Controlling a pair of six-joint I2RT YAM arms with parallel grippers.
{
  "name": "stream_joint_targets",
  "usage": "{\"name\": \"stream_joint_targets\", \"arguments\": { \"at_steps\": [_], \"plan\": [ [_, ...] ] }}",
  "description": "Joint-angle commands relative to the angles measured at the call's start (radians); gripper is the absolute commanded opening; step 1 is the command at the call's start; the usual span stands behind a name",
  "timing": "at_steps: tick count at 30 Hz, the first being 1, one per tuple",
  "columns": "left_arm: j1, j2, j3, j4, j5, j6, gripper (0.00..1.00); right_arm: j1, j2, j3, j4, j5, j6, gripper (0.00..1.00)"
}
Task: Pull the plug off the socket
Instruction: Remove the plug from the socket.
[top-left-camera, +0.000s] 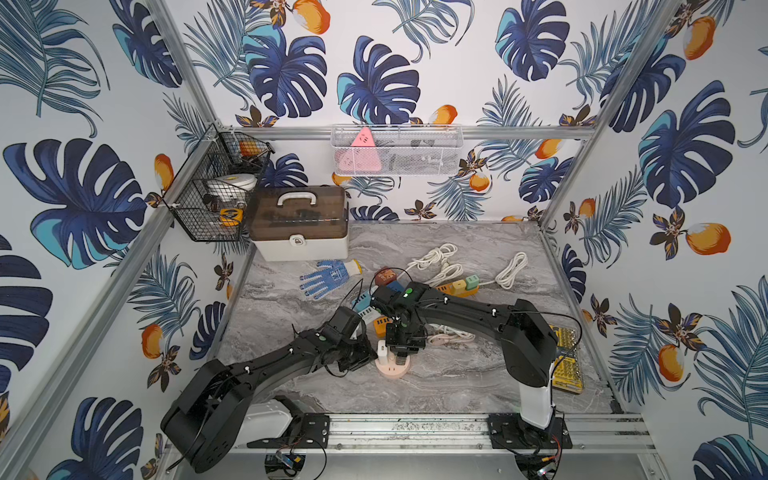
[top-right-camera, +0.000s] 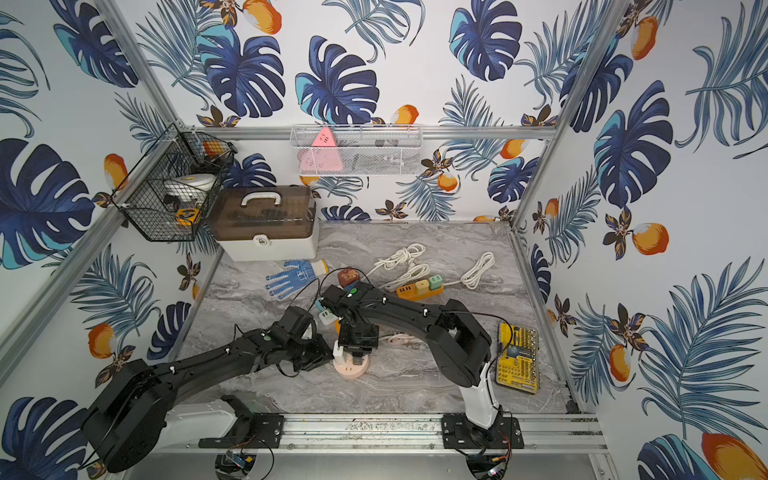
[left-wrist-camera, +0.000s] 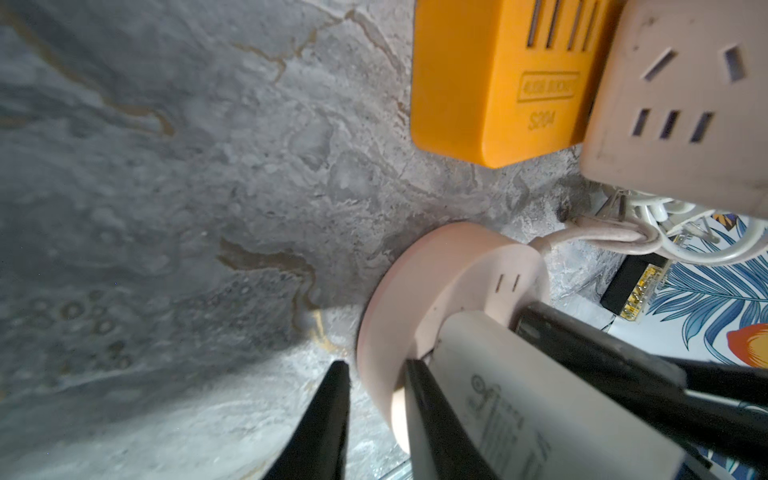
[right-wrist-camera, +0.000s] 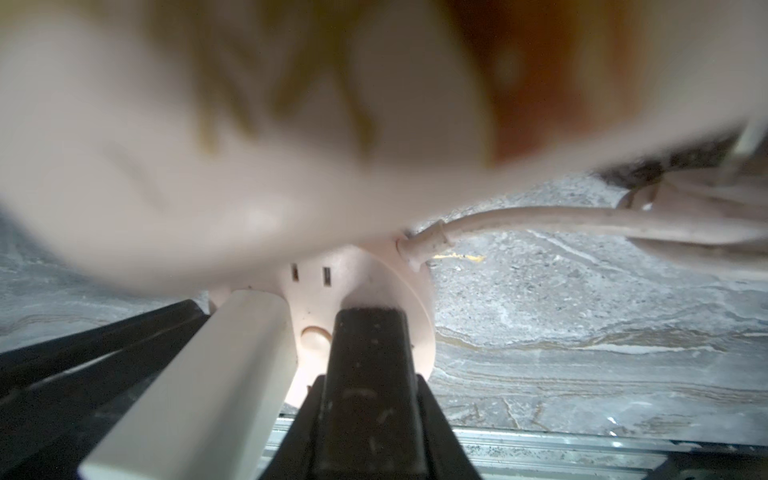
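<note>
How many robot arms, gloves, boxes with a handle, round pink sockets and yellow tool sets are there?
robot arms: 2 (left arm, right arm)
glove: 1
box with a handle: 1
round pink socket: 1
yellow tool set: 1
Total: 6

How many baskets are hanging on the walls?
2. The black wire basket hangs on the side aluminium rail; the white mesh basket hangs on the back aluminium rail. None seems hidden.
</note>
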Motion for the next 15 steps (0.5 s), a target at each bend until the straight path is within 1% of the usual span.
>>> {"name": "stream_joint_targets", "arguments": {
  "at_steps": [1, 4, 7, 10, 12, 15],
  "plan": [
    [-0.003, -0.055, 0.003, -0.045, -0.014, 0.029, 0.31, 0.002, -0.009, -0.024, -0.003, -0.01, 0.044, 0.0],
    [-0.004, -0.153, -0.025, -0.043, 0.023, 0.0, 0.32, 0.001, -0.02, -0.051, 0.018, 0.01, 0.073, 0.0],
    [-0.008, -0.259, -0.108, 0.013, 0.083, -0.09, 0.33, 0.002, -0.009, -0.036, 0.023, 0.0, 0.081, 0.0],
    [-0.012, -0.337, -0.174, 0.086, 0.115, -0.164, 0.4, 0.006, 0.008, -0.014, 0.013, -0.003, 0.085, 0.0],
    [-0.016, -0.335, -0.191, 0.099, 0.115, -0.18, 0.43, 0.005, 0.009, -0.017, 0.024, -0.021, 0.097, 0.0],
    [-0.027, -0.302, -0.226, 0.193, 0.114, -0.223, 0.45, 0.004, 0.012, -0.013, 0.029, -0.043, 0.11, 0.0]
  ]
}}
